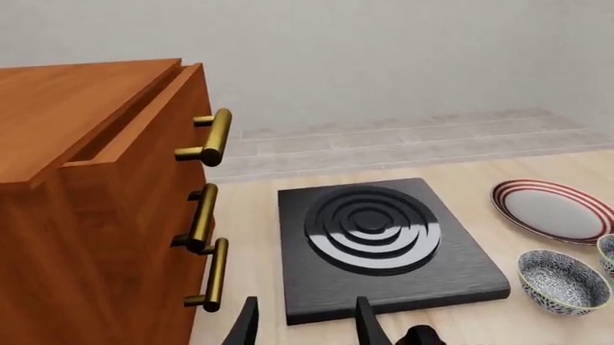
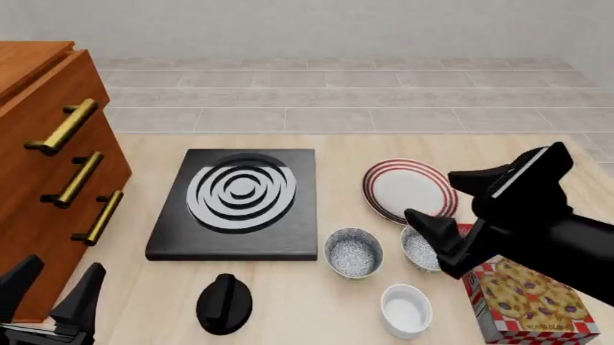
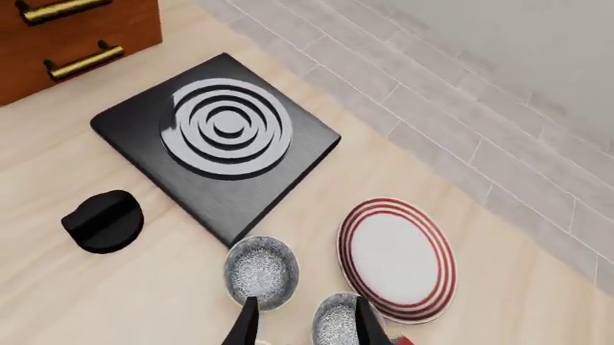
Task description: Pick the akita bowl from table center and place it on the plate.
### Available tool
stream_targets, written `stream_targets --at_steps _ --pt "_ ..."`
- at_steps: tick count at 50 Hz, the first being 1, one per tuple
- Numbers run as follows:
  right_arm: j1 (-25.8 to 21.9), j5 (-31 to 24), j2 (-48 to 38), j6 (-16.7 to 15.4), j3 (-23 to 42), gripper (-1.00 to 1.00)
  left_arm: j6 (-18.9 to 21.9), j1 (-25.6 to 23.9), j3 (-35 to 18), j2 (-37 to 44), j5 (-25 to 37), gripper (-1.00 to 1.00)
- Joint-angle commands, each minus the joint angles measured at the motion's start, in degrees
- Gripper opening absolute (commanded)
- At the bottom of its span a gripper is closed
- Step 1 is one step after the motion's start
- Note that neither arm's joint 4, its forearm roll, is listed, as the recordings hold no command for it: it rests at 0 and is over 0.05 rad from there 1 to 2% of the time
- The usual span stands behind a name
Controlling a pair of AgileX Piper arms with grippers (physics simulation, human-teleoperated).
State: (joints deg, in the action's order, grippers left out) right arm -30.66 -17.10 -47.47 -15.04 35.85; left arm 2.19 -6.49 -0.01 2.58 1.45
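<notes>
The akita bowl (image 2: 416, 247), speckled dark inside with a pale rim, sits at table centre, in full view left of my right gripper (image 2: 451, 205). In the right wrist view the akita bowl (image 3: 336, 322) lies just beyond the left fingertip of the open right gripper (image 3: 307, 329), which hangs above it. The plate (image 2: 408, 189), white with red rings, lies just behind the bowl, and it is also seen as plate (image 3: 398, 259) and plate (image 1: 554, 208). My left gripper (image 2: 53, 291) stands open and empty at the near left corner, far from both.
A similar speckled bowl (image 2: 353, 252) sits just right of the akita bowl. A white ramekin (image 2: 407, 310) and a cookie box (image 2: 525, 298) lie nearer. There is also a black burner (image 2: 240, 201), a black knob (image 2: 223, 304) and a wooden drawer cabinet (image 2: 48, 165) at the left.
</notes>
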Motion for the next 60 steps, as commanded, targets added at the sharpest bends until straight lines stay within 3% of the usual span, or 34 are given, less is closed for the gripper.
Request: stream_targets --at_steps 1,16,19,27,45,60 --pt "-4.13 1.1 -7.65 -1.89 1.17 1.0 0.13 -0.24 0.0 -0.25 0.35 1.0" --pt "-8.0 1.51 -16.72 -3.93 4.16 1.0 0.56 -1.22 0.0 -0.11 0.41 1.0" --pt "-8.05 2.6 -19.35 -6.67 3.51 1.0 0.61 -1.31 -0.01 -0.06 0.3 1.0" --pt "-8.9 4.53 -24.75 -7.8 2.93 1.0 0.62 -1.33 0.0 -0.23 0.43 1.0" --pt "-8.89 9.16 -32.94 -9.09 2.42 1.0 3.01 -1.38 0.0 -1.3 0.99 1.0" --pt "-9.27 11.21 -37.73 -9.1 2.36 1.0 2.48 -1.94 -0.02 -1.15 0.82 1.0"
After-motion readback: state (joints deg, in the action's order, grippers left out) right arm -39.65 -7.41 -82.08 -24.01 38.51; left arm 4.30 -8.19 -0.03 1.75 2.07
